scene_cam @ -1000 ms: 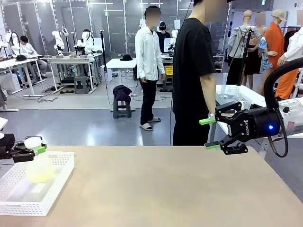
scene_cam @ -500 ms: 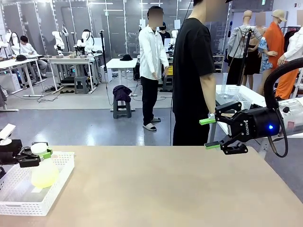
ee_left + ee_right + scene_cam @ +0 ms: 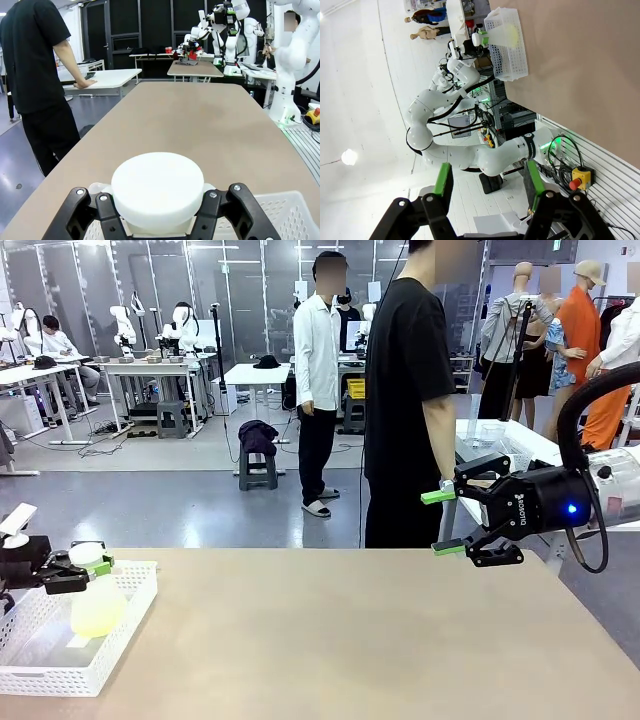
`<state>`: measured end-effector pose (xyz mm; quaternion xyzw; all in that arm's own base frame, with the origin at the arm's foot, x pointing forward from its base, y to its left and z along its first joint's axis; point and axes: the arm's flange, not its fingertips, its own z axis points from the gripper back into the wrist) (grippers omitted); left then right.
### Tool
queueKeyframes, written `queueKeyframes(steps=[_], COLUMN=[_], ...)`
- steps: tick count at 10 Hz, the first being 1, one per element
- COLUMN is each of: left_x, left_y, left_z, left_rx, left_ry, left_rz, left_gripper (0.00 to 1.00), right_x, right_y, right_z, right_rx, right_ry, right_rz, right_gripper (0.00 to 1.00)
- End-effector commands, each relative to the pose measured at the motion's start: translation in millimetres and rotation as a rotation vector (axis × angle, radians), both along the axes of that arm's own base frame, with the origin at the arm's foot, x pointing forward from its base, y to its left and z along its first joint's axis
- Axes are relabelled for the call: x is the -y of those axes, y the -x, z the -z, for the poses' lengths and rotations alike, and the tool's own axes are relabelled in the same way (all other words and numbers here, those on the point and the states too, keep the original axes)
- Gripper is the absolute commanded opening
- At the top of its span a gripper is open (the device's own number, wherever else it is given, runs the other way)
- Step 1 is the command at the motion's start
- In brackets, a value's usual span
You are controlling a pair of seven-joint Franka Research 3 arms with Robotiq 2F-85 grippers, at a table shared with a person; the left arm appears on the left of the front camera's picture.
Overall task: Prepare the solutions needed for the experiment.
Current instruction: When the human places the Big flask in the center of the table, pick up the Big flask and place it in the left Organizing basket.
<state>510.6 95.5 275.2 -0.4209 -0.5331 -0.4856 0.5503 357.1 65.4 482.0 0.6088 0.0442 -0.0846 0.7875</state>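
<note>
The solutions show as pale yellow-green liquid in a translucent conical flask (image 3: 97,612) with a white round cap (image 3: 86,552). My left gripper (image 3: 85,568) is shut on the flask's neck just under the cap, holding it upright over the white mesh tray (image 3: 90,670) at the table's left end. In the left wrist view the cap (image 3: 157,191) sits between the black fingers of my left gripper (image 3: 159,216). My right gripper (image 3: 443,522) hangs open and empty above the table's far right edge. The right wrist view also catches the flask (image 3: 505,34) far off.
A person in a black T-shirt (image 3: 405,390) stands at the far side, right of centre, arm hanging by a side table. The tan tabletop (image 3: 340,640) stretches bare between tray and right arm. The tray's rim (image 3: 285,215) lies below the left fingers.
My left gripper has carried the flask slightly to the right and a little lower over the tray. The right arm has not moved.
</note>
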Motion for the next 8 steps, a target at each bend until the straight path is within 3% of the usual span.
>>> queueKeyframes(steps=[1,3,4,5,6,7,8], left_x=[3.7,2.4,1.3,0.3,0.4,-0.3,-1.2], left_y=[-3.3,0.8,2.1,3.1,4.4,4.8,5.6], left_z=[13.6,12.7,11.9,11.4,10.6,10.4,9.9], left_rx=[-0.004,-0.024,-0.030,-0.028,-0.027,-0.032,-0.033], left_ry=[-0.009,-0.018,-0.023,-0.027,-0.034,-0.041,-0.043], left_rz=[0.012,0.039,0.056,0.062,0.063,0.060,0.055], left_gripper=[0.24,0.24,0.43,0.43,0.62,0.63,0.82], right_x=[-0.4,-0.4,-0.4,-0.4,-0.4,-0.4,-0.4], right_y=[-0.1,-0.1,-0.1,-0.1,-0.1,-0.1,-0.1], right_z=[-1.0,-1.0,-1.0,-1.0,-1.0,-1.0,-1.0], right_rx=[0.004,0.004,0.004,0.004,0.004,0.004,0.004], right_ry=[-0.008,-0.008,-0.008,-0.008,-0.008,-0.008,-0.008], right_rz=[-0.001,-0.001,-0.001,-0.001,-0.001,-0.001,-0.001], right_gripper=[0.72,0.72,0.72,0.72,0.72,0.72,0.72])
